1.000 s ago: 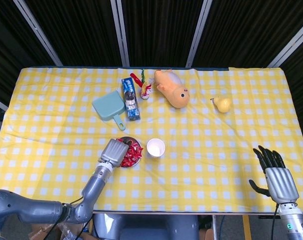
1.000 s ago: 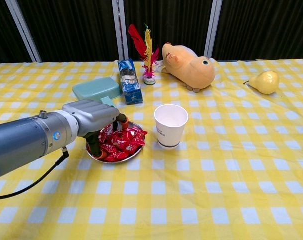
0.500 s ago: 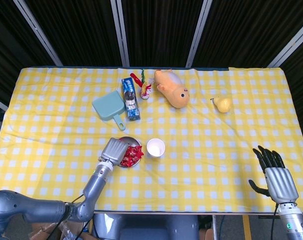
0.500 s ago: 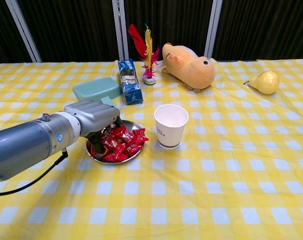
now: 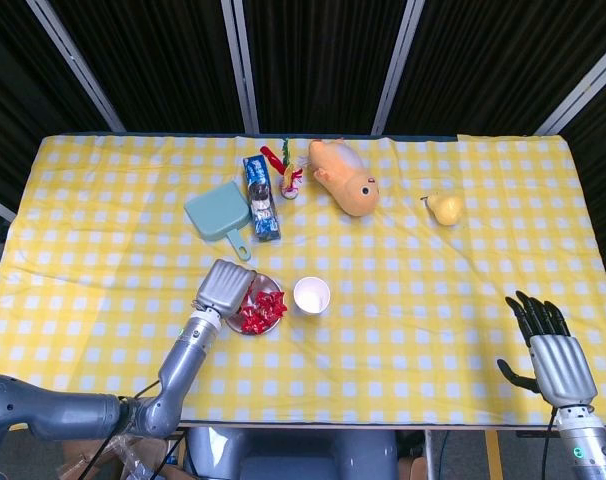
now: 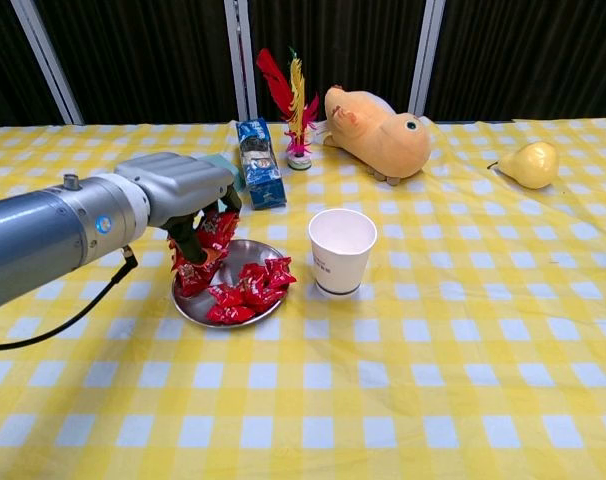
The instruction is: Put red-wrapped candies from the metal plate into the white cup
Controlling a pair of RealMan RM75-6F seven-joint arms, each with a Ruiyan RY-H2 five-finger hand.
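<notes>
We see a yellow-and-white checked cloth (image 6: 463, 400) across the whole frame, with black panels and pale grey bars behind it along the top. At centre stands a plain white cup (image 6: 341, 250). Left of it, a shiny silver plate (image 6: 228, 312) carries red-wrapped candies (image 6: 253, 288) with small white marks. The left hand (image 6: 183, 195) is silver-grey with black fingers, and the candies it holds are red too. At lower right of the head view, the right hand (image 5: 551, 355) is grey with black fingers. Toward the top sit an orange-tan plush (image 6: 378, 130), a yellow pear (image 6: 530, 163), a red-and-yellow feather toy (image 6: 291, 100), a blue packet (image 6: 257, 160) and a pale teal dustpan (image 5: 219, 212).
</notes>
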